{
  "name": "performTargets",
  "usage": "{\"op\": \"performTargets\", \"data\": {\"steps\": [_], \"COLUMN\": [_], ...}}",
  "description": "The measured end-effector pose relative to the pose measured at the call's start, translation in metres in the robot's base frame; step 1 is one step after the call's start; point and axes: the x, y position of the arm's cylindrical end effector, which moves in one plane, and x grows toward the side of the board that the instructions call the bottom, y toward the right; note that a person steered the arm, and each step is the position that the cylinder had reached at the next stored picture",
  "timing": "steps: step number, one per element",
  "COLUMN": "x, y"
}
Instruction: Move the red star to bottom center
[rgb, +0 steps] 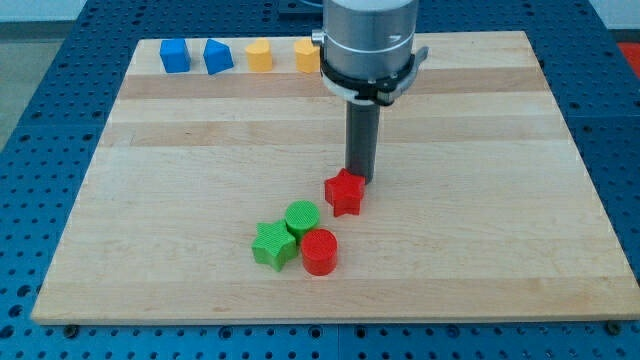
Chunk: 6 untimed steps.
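The red star (344, 192) lies on the wooden board (500, 220) a little below the board's middle. My tip (359, 179) touches the star's upper right side. Just below and to the left of the star sit a green cylinder (302, 217), a green star (273, 244) and a red cylinder (320, 251), close together. The red star is a small gap away from the green cylinder.
Along the board's top edge at the left stand a blue cube (175, 55), a blue pentagon-like block (217, 56), a yellow cylinder-like block (260, 55) and a yellow block (306, 56) partly hidden by the arm.
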Motion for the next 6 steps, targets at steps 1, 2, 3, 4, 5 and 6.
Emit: {"op": "performTargets", "data": {"steps": [1, 2, 3, 4, 5, 6], "x": [0.018, 0.032, 0.047, 0.053, 0.033, -0.01], "y": [0.0, 0.0, -0.001, -0.002, 0.001, 0.008]}}
